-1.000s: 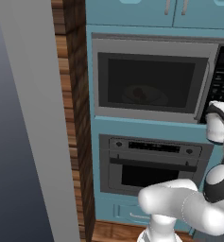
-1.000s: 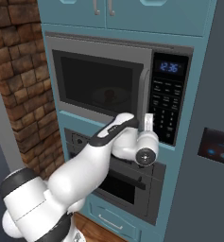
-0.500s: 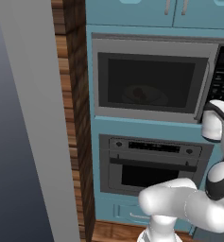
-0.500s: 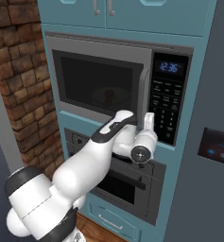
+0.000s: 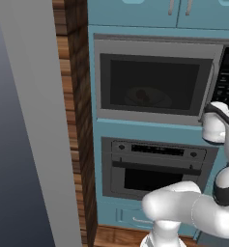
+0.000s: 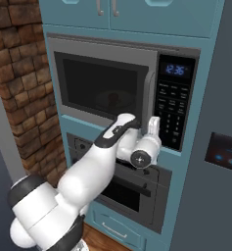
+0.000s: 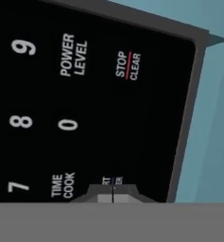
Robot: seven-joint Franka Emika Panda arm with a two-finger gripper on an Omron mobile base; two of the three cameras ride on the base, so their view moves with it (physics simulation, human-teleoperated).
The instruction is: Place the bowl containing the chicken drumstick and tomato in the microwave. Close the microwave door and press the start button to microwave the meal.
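Observation:
The microwave has its door closed, the curved handle beside the black keypad. Through the dark window I dimly see the cream bowl with the red tomato inside; the drumstick is too dark to make out. My gripper is shut. Its fingertips rest against the keypad, over a half-hidden label right of TIME COOK and below the 0 key. From the right base view the gripper points at the keypad's lower left corner.
A grey oven with a bar handle sits directly under the microwave. A brick column stands to the left, and a dark fridge panel to the right. Teal cabinet doors are above.
The wrist has shifted slightly up and left while the hand stays at the keypad. The door stays closed throughout.

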